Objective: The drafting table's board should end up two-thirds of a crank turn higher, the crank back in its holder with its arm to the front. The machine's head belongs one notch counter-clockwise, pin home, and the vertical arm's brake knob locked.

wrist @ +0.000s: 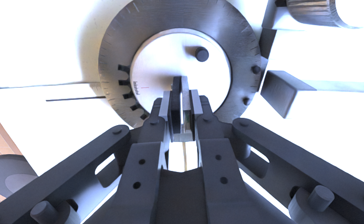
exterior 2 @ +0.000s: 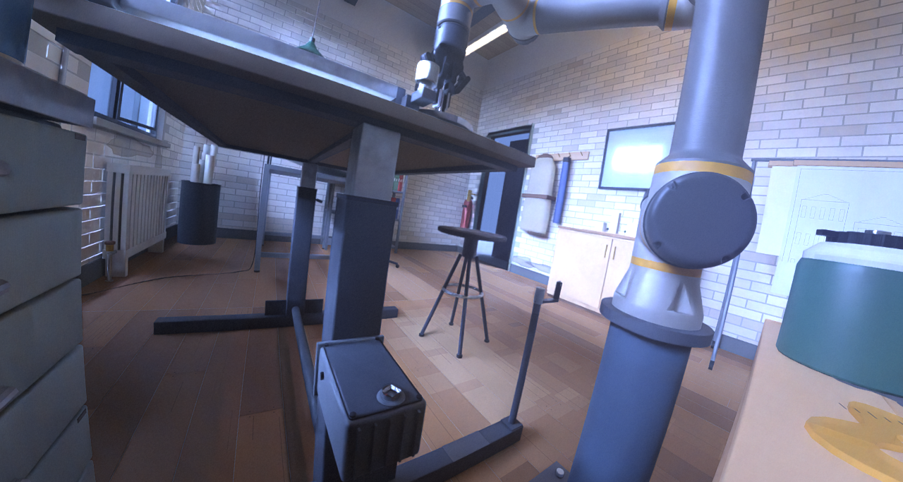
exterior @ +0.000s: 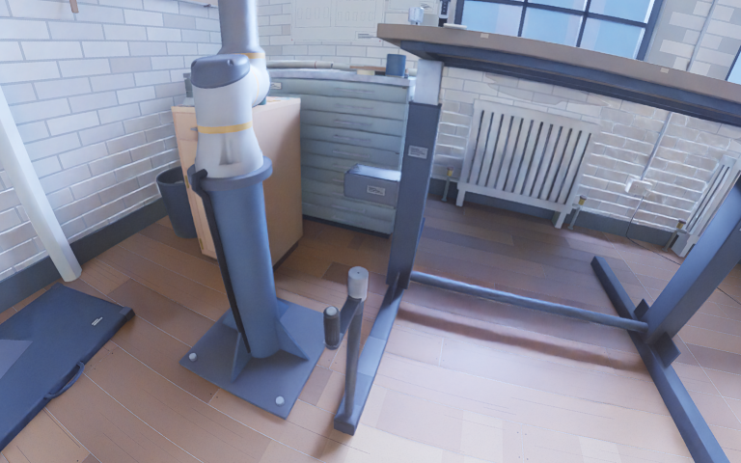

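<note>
The drafting machine's head [wrist: 179, 62] is partly hidden behind my fingers; it is a round white disc inside a grey graduated ring with notches on its left side. My gripper [wrist: 181, 92] is closed on the thin upright handle at the disc's centre, on top of the board [exterior 2: 271, 94]. A dark pin [wrist: 201, 54] stands on the disc, up and right of the handle. The crank [exterior: 346, 310] sits upright in its holder at the table's foot, its dark grip [exterior: 332, 327] pointing toward the arm's base. The brake knob cannot be made out with certainty.
The board's edge [exterior 2: 480, 139] runs just beside the gripper. A grey block [wrist: 284, 90] and a ruler arm lie right of the head. Under the table hang a dark gearbox [exterior 2: 369, 403] and the leg [exterior: 415, 189]. A stool [exterior 2: 467, 277] and drawers [exterior: 352, 143] stand nearby.
</note>
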`<state>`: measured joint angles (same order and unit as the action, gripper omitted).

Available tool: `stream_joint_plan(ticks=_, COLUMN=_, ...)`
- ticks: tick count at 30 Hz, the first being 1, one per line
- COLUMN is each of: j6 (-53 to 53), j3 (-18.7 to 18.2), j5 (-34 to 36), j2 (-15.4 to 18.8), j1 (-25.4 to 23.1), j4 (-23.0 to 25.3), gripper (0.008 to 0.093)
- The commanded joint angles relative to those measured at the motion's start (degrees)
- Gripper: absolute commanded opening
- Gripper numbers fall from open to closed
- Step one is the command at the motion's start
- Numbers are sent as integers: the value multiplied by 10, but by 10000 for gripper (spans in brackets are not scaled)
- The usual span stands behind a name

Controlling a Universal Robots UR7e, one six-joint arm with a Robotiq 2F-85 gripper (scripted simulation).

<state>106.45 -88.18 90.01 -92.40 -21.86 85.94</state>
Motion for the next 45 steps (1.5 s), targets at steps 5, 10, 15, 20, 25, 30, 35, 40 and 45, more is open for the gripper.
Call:
stream_joint_plan(ticks=5, j6=-37, j3=0, j5=0, j2=0, j1=0, j4=0, gripper=80)
stream_joint_plan(ticks=10, j6=-70, j3=0, j5=0, j2=0, j1=0, j4=0, gripper=80)
stream_joint_plan(ticks=15, j6=-90, j3=0, j5=0, j2=0, j1=0, j4=0, gripper=80)
stream_joint_plan(ticks=20, j6=-96, j3=0, j5=0, j2=0, j1=0, j4=0, gripper=80)
stream_joint_plan(ticks=25, j6=-96, j3=0, j5=0, j2=0, j1=0, j4=0, gripper=80)
stream_joint_plan(ticks=30, j6=-96, j3=0, j5=0, j2=0, j1=0, j4=0, gripper=135)
stream_joint_plan(ticks=35, j6=-96, j3=0, j5=0, j2=0, j1=0, j4=0, gripper=235)
stream_joint_plan(ticks=40, j6=-96, j3=0, j5=0, j2=0, j1=0, j4=0, gripper=335)
stream_joint_plan(ticks=45, j6=-96, j3=0, j5=0, j2=0, j1=0, j4=0, gripper=435)
